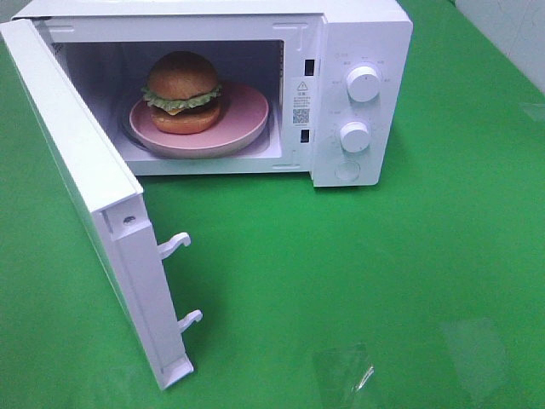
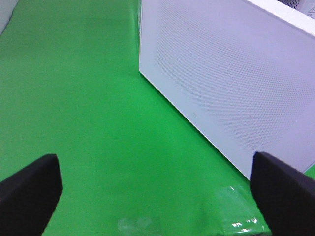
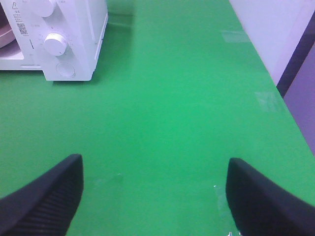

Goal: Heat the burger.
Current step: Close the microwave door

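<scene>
**Exterior high view.** A boxy white microwave oven (image 1: 358, 51) stands on the flat green table cover (image 1: 383, 273). Its white hinged door (image 1: 94, 213) is swung wide open, out to the front-left of the microwave oven. The burger (image 1: 182, 92), with a glossy brown bun, green lettuce frill and dark patty, sits inside the microwave oven's cavity. It rests on a flat pink round plate (image 1: 247, 115), on the plate's left part. Two round white dials (image 1: 364, 83) sit one above the other on the control panel, right of the cavity.

**Left wrist view.** The left gripper (image 2: 155, 196) has its black fingers (image 2: 29, 191) spread wide, and only green cover shows between them. It is near the outer, dotted face of the open door (image 2: 231, 73), not touching it.

**Right wrist view.** The right gripper (image 3: 155, 196) is also spread wide and grips nothing. It hangs over the green cover, well apart from the control-panel end of the microwave oven (image 3: 81, 54).
</scene>
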### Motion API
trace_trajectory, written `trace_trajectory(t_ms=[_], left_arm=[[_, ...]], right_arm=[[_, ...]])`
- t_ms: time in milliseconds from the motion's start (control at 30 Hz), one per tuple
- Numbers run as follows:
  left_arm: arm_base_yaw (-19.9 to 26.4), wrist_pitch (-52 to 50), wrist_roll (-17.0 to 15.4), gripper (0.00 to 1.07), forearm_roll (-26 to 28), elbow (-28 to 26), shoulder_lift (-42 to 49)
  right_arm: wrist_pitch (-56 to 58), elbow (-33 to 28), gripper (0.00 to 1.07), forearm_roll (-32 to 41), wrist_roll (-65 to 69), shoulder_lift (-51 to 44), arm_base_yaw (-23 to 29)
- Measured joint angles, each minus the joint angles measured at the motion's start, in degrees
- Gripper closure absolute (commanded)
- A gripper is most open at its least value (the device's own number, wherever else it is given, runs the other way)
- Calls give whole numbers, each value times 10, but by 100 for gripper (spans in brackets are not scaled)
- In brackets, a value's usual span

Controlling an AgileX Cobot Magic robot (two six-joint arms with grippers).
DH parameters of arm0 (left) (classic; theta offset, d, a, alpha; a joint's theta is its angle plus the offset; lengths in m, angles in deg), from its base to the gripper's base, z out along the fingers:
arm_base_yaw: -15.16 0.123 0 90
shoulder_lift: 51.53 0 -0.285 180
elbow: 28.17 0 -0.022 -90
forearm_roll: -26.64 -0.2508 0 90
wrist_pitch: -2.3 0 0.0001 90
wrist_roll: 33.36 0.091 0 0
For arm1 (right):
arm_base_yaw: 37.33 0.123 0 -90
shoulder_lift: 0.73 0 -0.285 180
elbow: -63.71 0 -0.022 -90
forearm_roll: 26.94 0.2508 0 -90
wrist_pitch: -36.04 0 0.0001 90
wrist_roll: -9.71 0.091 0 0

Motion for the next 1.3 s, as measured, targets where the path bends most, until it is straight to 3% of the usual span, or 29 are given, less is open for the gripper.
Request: trace_trajectory(t_ms=[567,833,867,933,967,1000,1033,1067,1100,1133,1167,1200,1233,1267,1300], left_arm=[[0,-1,0,9,16,0,0],[0,-92,0,15,14,-11,0],[0,-120,0,22,2,-11,0],[0,-131,0,27,-6,-11,-1],[0,-155,0,37,-18,-11,-7],[0,-155,0,37,-18,-11,-7],[0,-171,0,47,-29,-11,-21],[0,-171,0,47,-29,-11,-21],[0,-187,0,58,-33,-11,-41],[0,-187,0,58,-33,-11,-41],[0,-203,0,72,-36,-11,-62],[0,-203,0,72,-36,-11,-62],[0,-221,0,87,-36,-11,-85],[0,-221,0,87,-36,-11,-85],[0,-229,0,96,-36,-11,-98]], right_arm=[[0,0,32,0,0,0,0],[0,0,32,0,0,0,0],[0,0,32,0,0,0,0],[0,0,32,0,0,0,0],[0,0,32,0,0,0,0],[0,0,32,0,0,0,0],[0,0,32,0,0,0,0],[0,0,32,0,0,0,0],[0,0,32,0,0,0,0],[0,0,32,0,0,0,0],[0,0,32,0,0,0,0],[0,0,32,0,0,0,0],[0,0,32,0,0,0,0],[0,0,32,0,0,0,0],[0,0,32,0,0,0,0]])
